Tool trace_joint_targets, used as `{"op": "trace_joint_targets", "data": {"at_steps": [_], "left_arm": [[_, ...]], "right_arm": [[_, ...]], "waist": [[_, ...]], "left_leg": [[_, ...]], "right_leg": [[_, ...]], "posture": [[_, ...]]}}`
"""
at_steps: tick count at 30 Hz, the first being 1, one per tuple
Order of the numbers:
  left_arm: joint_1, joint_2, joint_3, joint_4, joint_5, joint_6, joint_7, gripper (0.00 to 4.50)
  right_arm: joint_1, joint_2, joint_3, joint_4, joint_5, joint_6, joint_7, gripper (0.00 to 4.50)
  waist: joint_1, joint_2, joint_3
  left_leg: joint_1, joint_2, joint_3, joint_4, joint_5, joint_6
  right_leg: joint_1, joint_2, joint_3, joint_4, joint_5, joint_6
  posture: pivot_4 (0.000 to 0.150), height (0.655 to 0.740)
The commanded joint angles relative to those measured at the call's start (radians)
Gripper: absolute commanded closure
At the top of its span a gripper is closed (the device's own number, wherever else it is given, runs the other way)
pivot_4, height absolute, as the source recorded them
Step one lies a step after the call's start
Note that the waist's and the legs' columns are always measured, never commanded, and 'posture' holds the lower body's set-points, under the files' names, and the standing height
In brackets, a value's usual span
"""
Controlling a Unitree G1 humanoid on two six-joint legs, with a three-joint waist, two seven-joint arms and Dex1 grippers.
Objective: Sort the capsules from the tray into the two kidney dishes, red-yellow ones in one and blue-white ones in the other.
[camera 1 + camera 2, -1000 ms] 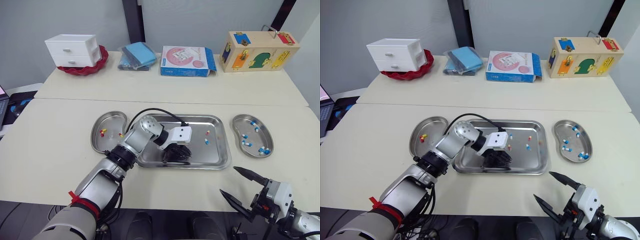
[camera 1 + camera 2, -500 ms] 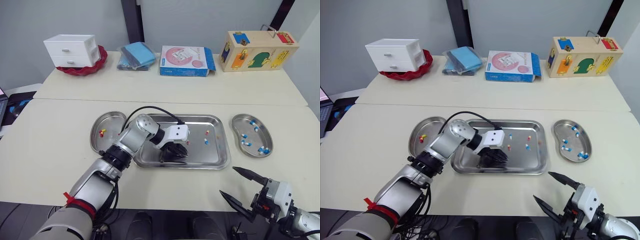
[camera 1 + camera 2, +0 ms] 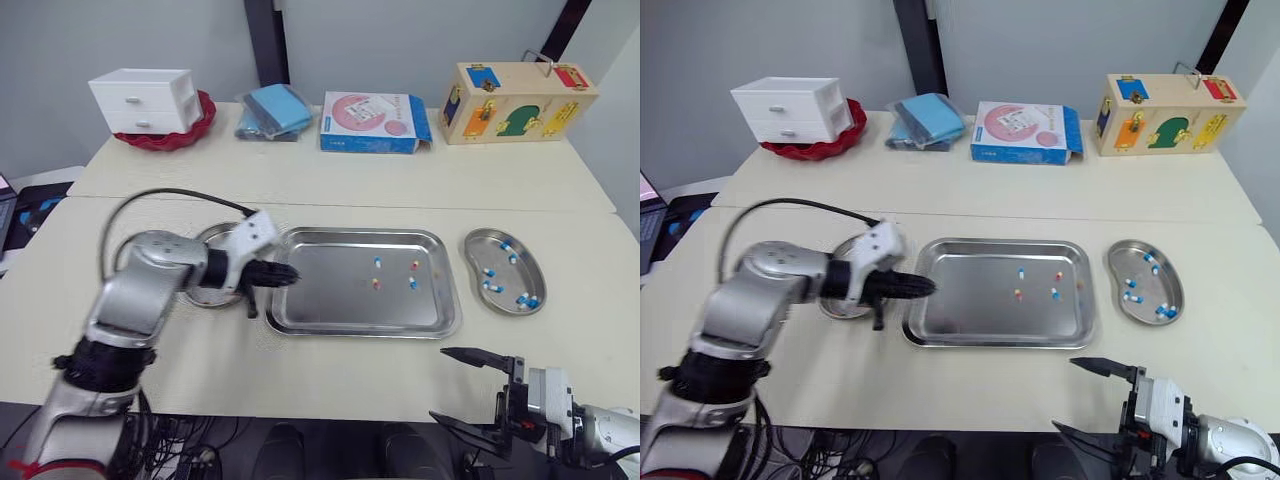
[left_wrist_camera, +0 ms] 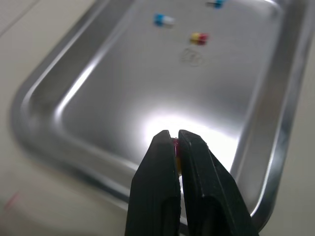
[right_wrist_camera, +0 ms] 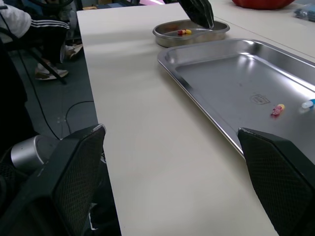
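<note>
Left wrist view. A: left gripper (image 4: 171, 133) clamped on one red-yellow capsule (image 4: 175, 146), above the tray's (image 3: 330, 300) left end.
B: Noted. Four loose capsules (image 3: 378, 262) in tray: two red-yellow, two blue-white. Right gripper (image 3: 440, 385) spread, empty, near bench (image 3: 350, 370) front.

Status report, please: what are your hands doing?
Left hand shut on red-yellow capsule, over tray left rim. Right hand open, empty. Loose capsules lie in tray.

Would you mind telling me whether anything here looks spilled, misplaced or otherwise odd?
Nothing stands out: loose capsules lie inside the tray, the right dish holds only blue-white ones, and the left claw pinches a red-yellow capsule.
</note>
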Motion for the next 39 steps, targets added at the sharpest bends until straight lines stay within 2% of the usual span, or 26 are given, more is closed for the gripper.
{"op": "trace_joint_targets", "data": {"at_steps": [1,4,11,31,32,39], "left_arm": [[0.047,0.046,0.102,-0.016,0.030,0.030,0.127,4.49],[0.086,0.063,0.163,-0.007,0.048,0.060,0.230,4.49],[0.141,0.061,0.190,-0.022,0.018,0.078,0.315,4.49],[0.152,0.079,0.164,0.027,-0.038,0.057,0.361,4.49],[0.152,0.080,0.164,0.030,-0.040,0.055,0.361,3.95],[0.149,0.085,0.158,0.042,-0.048,0.042,0.364,1.86]], "right_arm": [[-0.036,0.010,-0.016,0.008,0.051,0.007,0.006,0.00],[-0.056,0.015,-0.021,0.019,0.072,0.014,0.013,0.00],[-0.090,0.015,-0.019,0.043,0.086,0.016,0.037,0.00],[-0.112,0.031,-0.024,0.054,0.080,0.010,0.032,0.00],[-0.112,0.032,-0.024,0.053,0.079,0.010,0.031,0.00],[-0.109,0.032,-0.025,0.053,0.075,0.012,0.024,0.00]], "waist": [[0.000,0.000,0.000],[0.005,0.000,0.000],[0.003,-0.001,0.000],[0.002,-0.001,0.000],[0.002,-0.001,0.000],[0.002,-0.001,0.000]], "left_leg": [[0.000,0.000,0.000,0.000,0.000,0.000],[0.000,0.000,0.000,0.000,0.000,0.000],[0.000,0.000,0.000,0.000,0.000,0.000],[0.000,0.000,0.000,0.000,0.000,0.000],[0.000,0.000,0.000,0.000,0.000,0.000],[0.000,0.000,0.000,0.000,0.000,0.000]], "right_leg": [[0.000,0.000,0.000,0.000,0.000,0.000],[0.000,0.000,0.000,0.000,0.000,0.000],[0.000,0.000,-0.001,0.000,0.000,0.000],[0.000,0.000,-0.001,0.000,0.000,0.000],[0.000,0.000,-0.001,0.000,0.000,0.000],[0.000,0.000,-0.001,0.000,0.000,0.000]], "posture": [[0.150,0.7400],[0.150,0.7400],[0.150,0.7400],[0.150,0.7400],[0.150,0.7400],[0.150,0.7400]]}}
